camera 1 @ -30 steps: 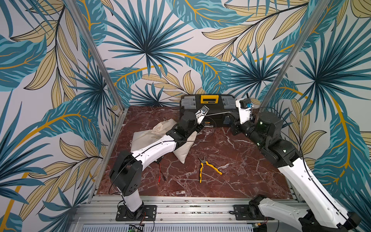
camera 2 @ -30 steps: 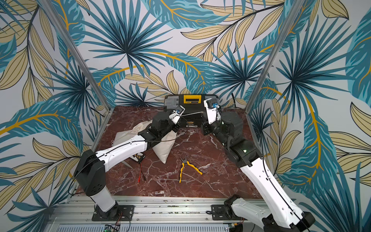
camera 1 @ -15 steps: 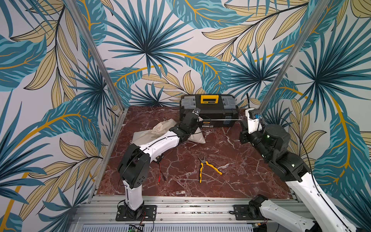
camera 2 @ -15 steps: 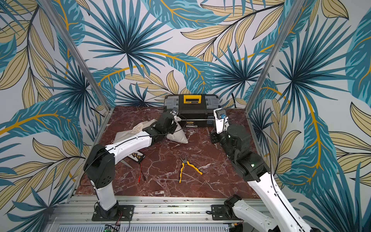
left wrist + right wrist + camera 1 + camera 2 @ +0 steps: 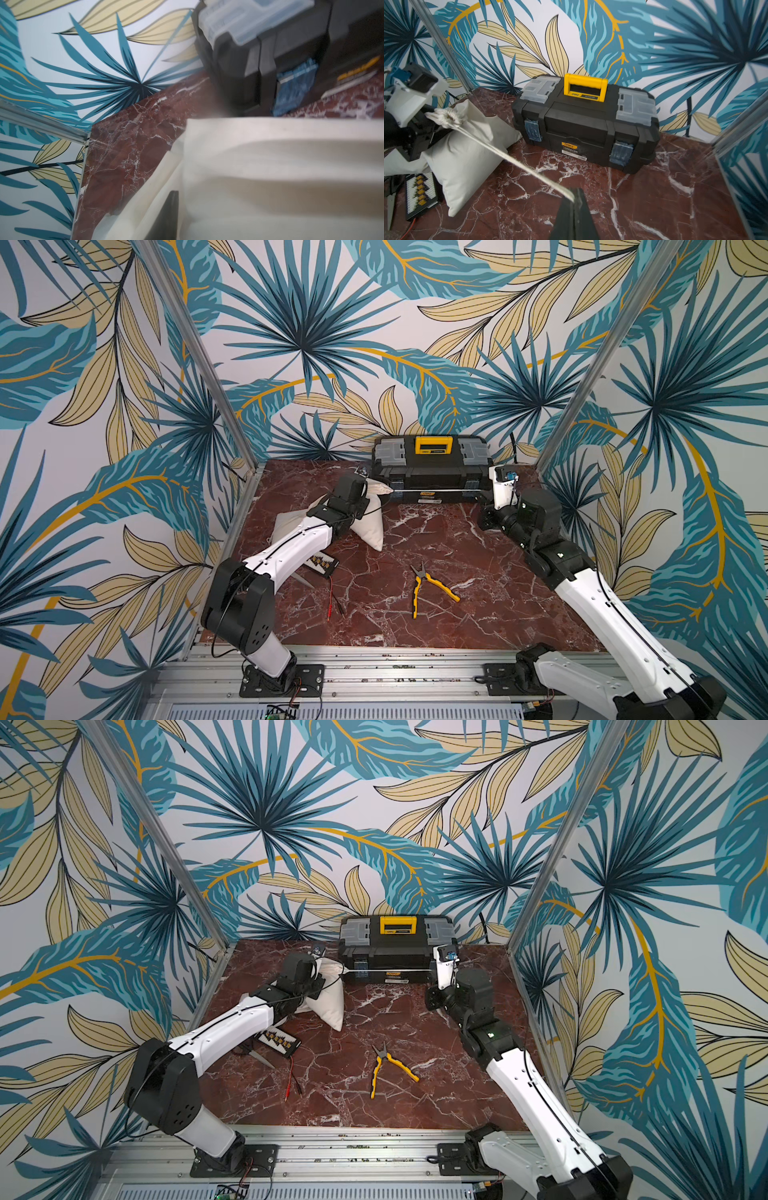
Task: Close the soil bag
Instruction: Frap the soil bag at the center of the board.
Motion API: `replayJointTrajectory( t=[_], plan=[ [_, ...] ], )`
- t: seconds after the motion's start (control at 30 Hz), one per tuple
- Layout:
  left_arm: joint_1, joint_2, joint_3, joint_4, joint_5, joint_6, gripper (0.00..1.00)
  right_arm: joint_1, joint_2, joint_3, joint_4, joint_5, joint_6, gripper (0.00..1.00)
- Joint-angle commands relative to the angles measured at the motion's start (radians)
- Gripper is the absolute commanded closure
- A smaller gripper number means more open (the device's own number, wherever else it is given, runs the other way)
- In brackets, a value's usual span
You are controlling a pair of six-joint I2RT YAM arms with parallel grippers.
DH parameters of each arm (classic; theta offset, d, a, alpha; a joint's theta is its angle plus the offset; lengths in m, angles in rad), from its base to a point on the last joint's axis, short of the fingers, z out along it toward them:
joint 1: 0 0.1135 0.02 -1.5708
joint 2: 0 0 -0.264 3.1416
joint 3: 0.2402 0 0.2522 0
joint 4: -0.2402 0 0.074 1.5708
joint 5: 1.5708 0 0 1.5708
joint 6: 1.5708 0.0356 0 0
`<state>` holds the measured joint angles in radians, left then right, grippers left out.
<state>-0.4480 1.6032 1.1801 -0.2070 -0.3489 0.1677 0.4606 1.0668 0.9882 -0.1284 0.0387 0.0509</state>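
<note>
The soil bag (image 5: 368, 526) (image 5: 330, 1002) is a cream cloth sack lying at the back left, left of the toolbox. Its mouth (image 5: 446, 118) is gathered tight. A pale drawstring (image 5: 432, 490) (image 5: 512, 160) runs taut from that mouth to my right gripper (image 5: 576, 192), which is shut on the string's end in front of the toolbox's right end (image 5: 487, 492). My left gripper (image 5: 368, 488) is at the bag's neck. In the left wrist view one dark finger (image 5: 168, 214) shows against the cloth (image 5: 270, 176), and the other finger is hidden.
A black toolbox (image 5: 432, 472) with a yellow handle stands at the back wall. Yellow pliers (image 5: 432, 587) lie mid-table. A black tray of small yellow parts (image 5: 322, 564), scissors (image 5: 303, 578) and red leads (image 5: 332, 597) lie beside the left arm.
My right gripper has moved down with the drawstring, which now stretches taut. My left arm has moved left with the bag's neck, and the bag's mouth is gathered tight.
</note>
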Motion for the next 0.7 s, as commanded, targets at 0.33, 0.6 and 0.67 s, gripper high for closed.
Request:
replayJointTrajectory(
  t=[0.33, 0.6, 0.67],
  plan=[
    [-0.228, 0.023, -0.046, 0.231, 0.361, 0.213, 0.43, -0.036, -0.02, -0.102, 0.14, -0.229, 0.086, 1.0],
    [-0.303, 0.051, -0.007, 0.325, 0.643, 0.294, 0.32, -0.036, -0.102, -0.037, 0.017, -0.236, 0.059, 1.0],
    [-0.314, 0.056, 0.0, 0.337, 0.718, 0.294, 0.31, -0.035, -0.12, -0.037, 0.011, -0.234, 0.061, 1.0]
  ],
)
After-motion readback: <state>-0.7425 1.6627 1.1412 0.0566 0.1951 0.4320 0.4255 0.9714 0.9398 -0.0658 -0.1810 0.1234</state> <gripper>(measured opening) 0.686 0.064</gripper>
